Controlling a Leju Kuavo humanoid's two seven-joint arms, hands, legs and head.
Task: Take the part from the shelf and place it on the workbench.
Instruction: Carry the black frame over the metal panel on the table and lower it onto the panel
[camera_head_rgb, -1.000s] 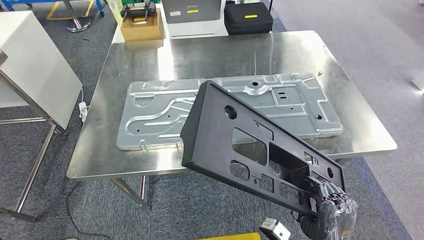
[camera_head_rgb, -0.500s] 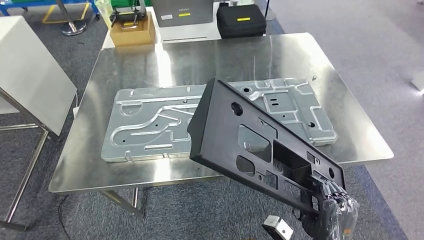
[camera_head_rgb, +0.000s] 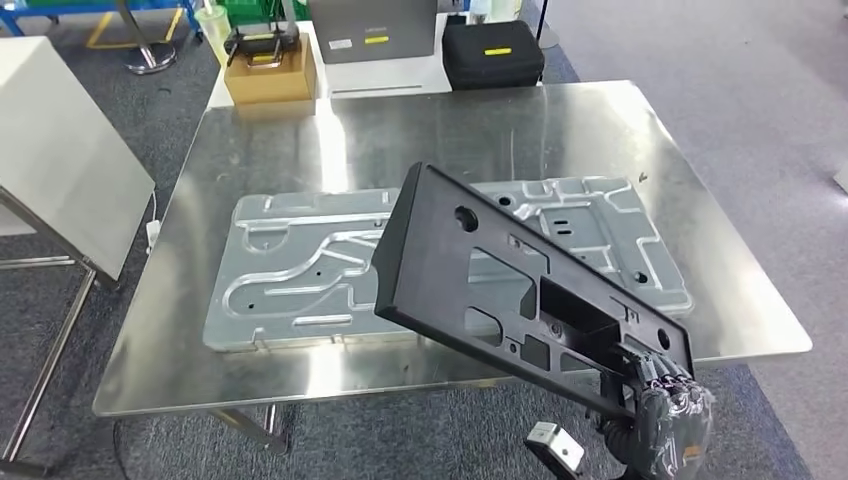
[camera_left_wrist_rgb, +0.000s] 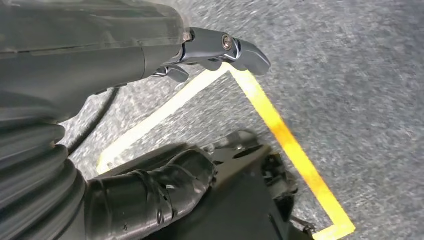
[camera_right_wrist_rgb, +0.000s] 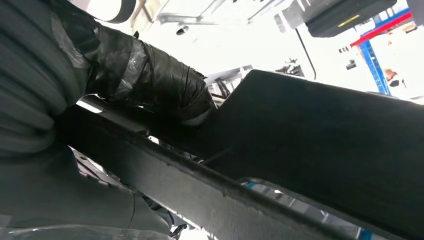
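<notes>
Steel workbench (camera_head_rgb: 260, 150) on grey carpet (camera_head_rgb: 720, 60); right hand (camera_head_rgb: 668, 412) grips black part (camera_head_rgb: 440, 265), left hand (camera_left_wrist_rgb: 220, 47) empty, fingers apart

Workshop: steel workbench (camera_head_rgb: 400, 130), floor tape (camera_left_wrist_rgb: 295, 150)

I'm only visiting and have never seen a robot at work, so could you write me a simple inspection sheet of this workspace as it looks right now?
Surface: steel workbench, shiny, bare along its edges.
Job's things: black part held tilted above the bench's near edge, not yet set down.
Clutter: large stamped metal panel lying flat on the bench.
Hands: right hand grips the part's lower end; left hand hangs over the floor, holding nothing.
Cables: white cord beside the bench's left edge.
Surroundings: cardboard box, black case, yellow floor tape.
</notes>
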